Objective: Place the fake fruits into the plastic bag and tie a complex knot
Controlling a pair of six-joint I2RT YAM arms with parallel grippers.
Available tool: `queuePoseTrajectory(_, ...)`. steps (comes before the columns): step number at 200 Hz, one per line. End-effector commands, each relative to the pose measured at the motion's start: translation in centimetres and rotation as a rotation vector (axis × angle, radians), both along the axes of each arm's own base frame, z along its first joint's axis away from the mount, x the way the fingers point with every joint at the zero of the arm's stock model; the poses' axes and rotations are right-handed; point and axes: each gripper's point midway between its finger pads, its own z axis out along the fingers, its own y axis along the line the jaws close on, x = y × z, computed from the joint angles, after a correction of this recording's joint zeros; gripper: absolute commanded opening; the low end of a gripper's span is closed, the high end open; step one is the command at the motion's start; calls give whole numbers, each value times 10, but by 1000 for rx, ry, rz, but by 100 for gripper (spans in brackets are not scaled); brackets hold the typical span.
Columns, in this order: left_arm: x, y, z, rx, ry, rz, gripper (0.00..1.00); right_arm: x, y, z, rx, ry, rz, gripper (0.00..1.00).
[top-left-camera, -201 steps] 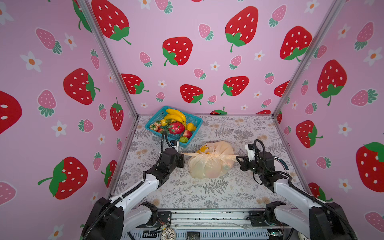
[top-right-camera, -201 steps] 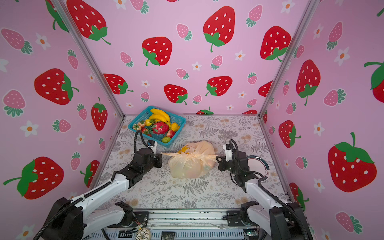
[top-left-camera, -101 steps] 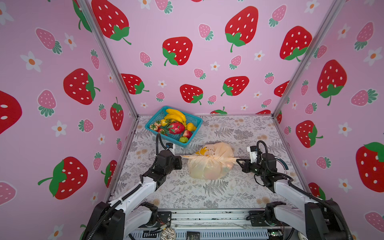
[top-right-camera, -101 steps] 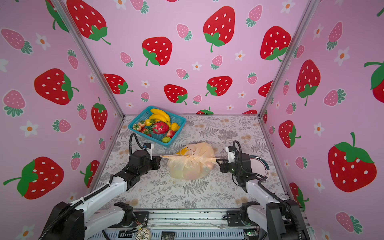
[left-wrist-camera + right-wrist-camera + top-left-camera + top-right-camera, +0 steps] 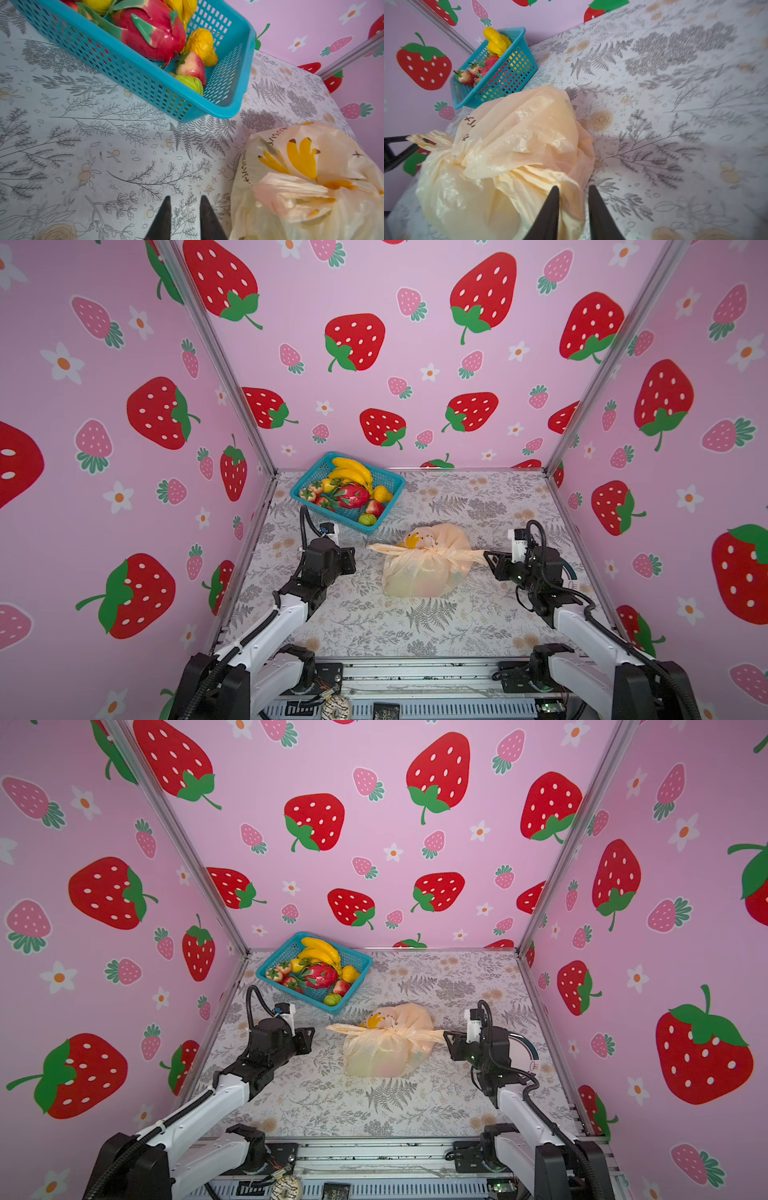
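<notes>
Left wrist, left jaws spread, right wrist, right jaws spread at plastic bag [image 5: 519, 135]

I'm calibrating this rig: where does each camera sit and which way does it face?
Top view: high above the robot's base, looking down on the table; left gripper, right gripper show.
Top view: beside it, same scene, same grippers.
Left wrist: behind the left gripper, facing basket and plastic bag.
Right wrist: behind the right gripper, facing the plastic bag, basket beyond.
Shared: both wrist views hold plastic bag and basket.
</notes>
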Motion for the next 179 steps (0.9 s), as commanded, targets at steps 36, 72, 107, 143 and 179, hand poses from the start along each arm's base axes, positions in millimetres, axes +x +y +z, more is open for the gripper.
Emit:
queuePoseTrajectory(36,-4,19,35,-11,-111,102,38,8,-11,82,-22,-229,-55,58)
queuePoseTrajectory(72,-7,36,63,-13,-224,180,54,18,-30,124,-95,-327,-158,73)
queuePoseTrajectory(107,-3,69,90,180,-355,289,75,25,-51,151,-93,-399,-298,89)
queuePoseTrajectory(143,8,113,103,352,-347,447,99,38,-73,136,-173,-398,-419,100)
queuePoseTrajectory(179,22,137,74,406,-259,481,99,47,-108,108,-259,-414,-618,100)
